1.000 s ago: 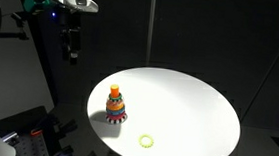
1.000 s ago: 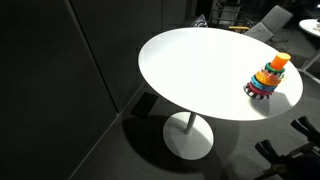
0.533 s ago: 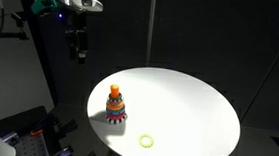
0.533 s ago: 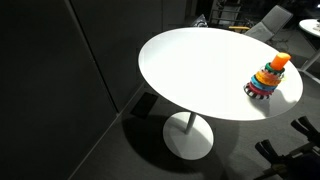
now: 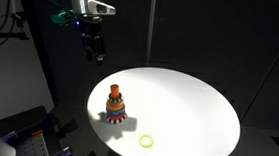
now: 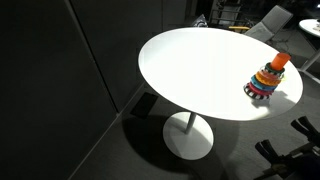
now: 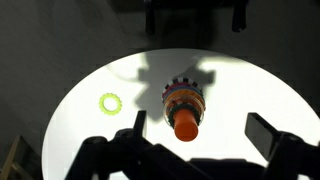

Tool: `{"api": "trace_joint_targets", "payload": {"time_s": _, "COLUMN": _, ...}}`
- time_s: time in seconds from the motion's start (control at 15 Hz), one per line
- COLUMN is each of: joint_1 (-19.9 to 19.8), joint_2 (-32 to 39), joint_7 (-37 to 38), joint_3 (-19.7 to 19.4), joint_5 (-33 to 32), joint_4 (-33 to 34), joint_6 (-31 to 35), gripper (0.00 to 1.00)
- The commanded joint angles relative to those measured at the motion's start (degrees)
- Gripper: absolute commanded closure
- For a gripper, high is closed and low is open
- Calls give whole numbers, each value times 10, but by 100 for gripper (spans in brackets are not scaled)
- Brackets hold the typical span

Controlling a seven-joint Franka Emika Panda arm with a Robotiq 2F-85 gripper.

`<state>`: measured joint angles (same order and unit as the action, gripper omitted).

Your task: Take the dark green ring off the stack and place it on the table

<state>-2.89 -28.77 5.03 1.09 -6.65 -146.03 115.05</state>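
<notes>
Dark room; round white table [image 5: 193,102], brightly lit. Stack [image 5: 115,104] near its edge; dark green ring distinguishable among its bands. Yellow-green ring [image 5: 147,141] lies apart. My gripper [image 5: 98,53]: fingers spread, empty, high above.

A pale yellow-green ring [image 5: 147,141] lies flat, well below my pincer [image 5: 99,56] and off to one side. Behind my pincer a thin pole [image 5: 150,29] goes up into the dark. Low down under my pincer sits some dark clutter [image 5: 25,134].
</notes>
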Motion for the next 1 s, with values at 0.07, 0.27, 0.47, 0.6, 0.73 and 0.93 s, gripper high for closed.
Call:
{"api": "trace_joint_targets", "payload": {"time_s": 0.07, "joint_1": 0, "joint_2": 46, "joint_7": -2, "joint_3": -15, "joint_5": 12, "joint_4": 6, "joint_6": 77, "gripper": 0}}
{"api": "trace_joint_targets", "payload": {"time_s": 0.27, "joint_1": 0, "joint_2": 61, "joint_7": -6, "joint_3": -20, "joint_5": 16, "joint_4": 5, "joint_6": 110, "gripper": 0}}
{"api": "trace_joint_targets", "payload": {"time_s": 0.47, "joint_1": -2, "joint_2": 61, "joint_7": -1, "joint_3": -16, "joint_5": 7, "joint_4": 0, "joint_6": 106, "gripper": 0}}
{"api": "trace_joint_targets", "payload": {"time_s": 0.6, "joint_1": -2, "joint_2": 63, "joint_7": -2, "joint_3": -17, "joint_5": 8, "joint_4": 1, "joint_6": 107, "gripper": 0}}
{"api": "trace_joint_targets", "payload": {"time_s": 0.73, "joint_1": -2, "joint_2": 63, "joint_7": -2, "joint_3": -17, "joint_5": 8, "joint_4": 1, "joint_6": 107, "gripper": 0}}
{"api": "trace_joint_targets", "payload": {"time_s": 0.93, "joint_1": -2, "joint_2": 61, "joint_7": -3, "joint_3": -18, "joint_5": 7, "joint_4": -11, "joint_6": 118, "gripper": 0}}
